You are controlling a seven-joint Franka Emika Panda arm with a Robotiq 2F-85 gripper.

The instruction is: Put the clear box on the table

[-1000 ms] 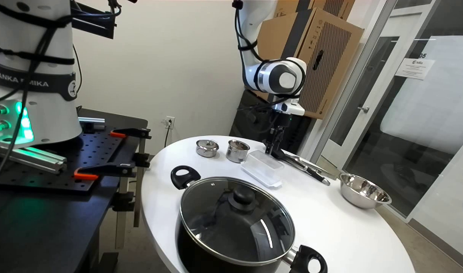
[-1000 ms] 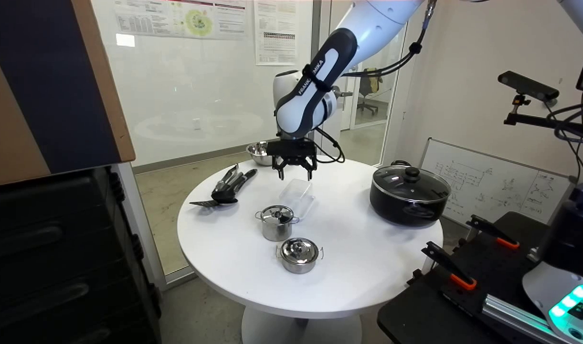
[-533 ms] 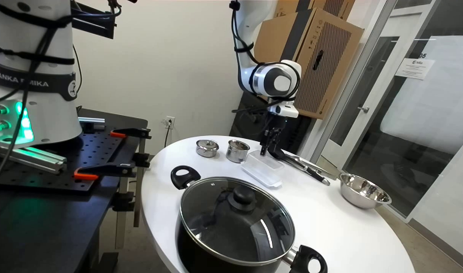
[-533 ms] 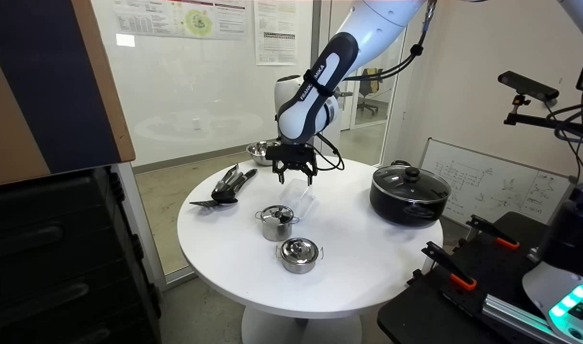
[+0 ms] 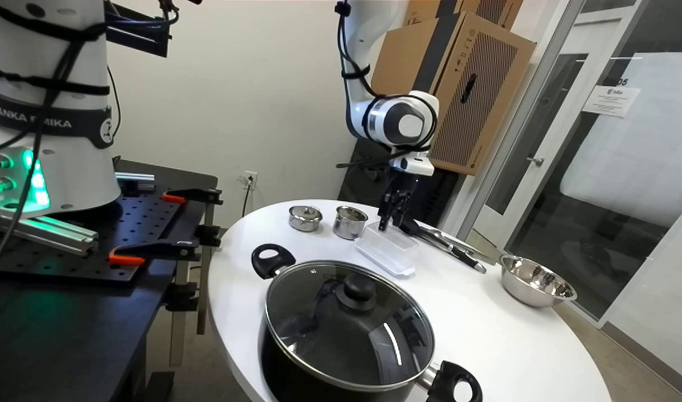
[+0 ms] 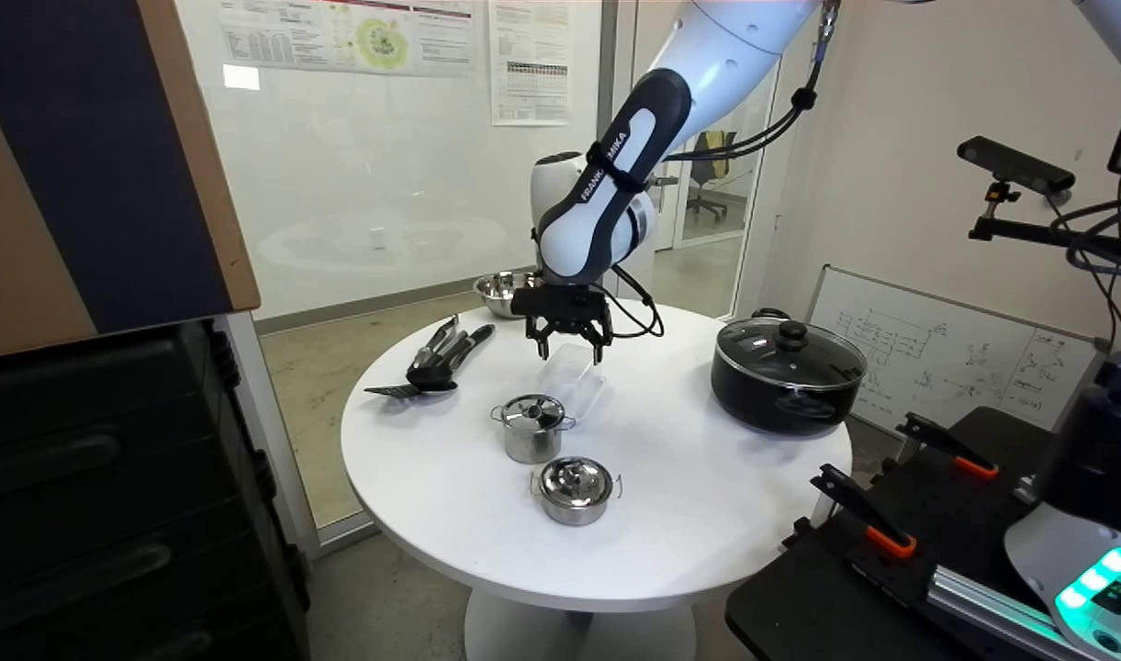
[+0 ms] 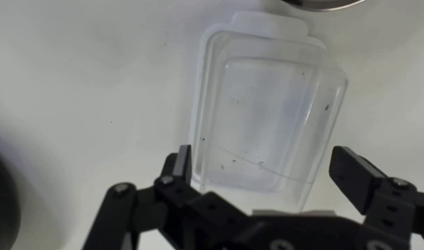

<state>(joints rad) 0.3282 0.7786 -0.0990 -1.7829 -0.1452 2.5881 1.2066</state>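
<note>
The clear box (image 5: 388, 251) lies on the round white table (image 5: 497, 340) in both exterior views (image 6: 574, 390), near the small pots. In the wrist view the clear box (image 7: 264, 111) fills the middle, with a tabbed rim at its far end. My gripper (image 7: 261, 154) is open and empty. Its fingers stand wide apart on either side of the box's near end, the left one close to the box's edge and the right one a little clear of it. In an exterior view the gripper (image 6: 570, 353) hangs over the box's far part. Whether the fingertips touch the box cannot be told.
A large black pot with glass lid (image 5: 341, 329) stands on the table. Two small steel pots (image 6: 532, 431) (image 6: 575, 491) sit beside the box. Black utensils (image 6: 441, 363) and a steel bowl (image 6: 500, 294) lie on its other side. A black workbench (image 5: 67, 335) stands alongside.
My gripper has moved down and a little sideways, closer over the clear box. Its fingers stay open. The box and other objects have not moved.
</note>
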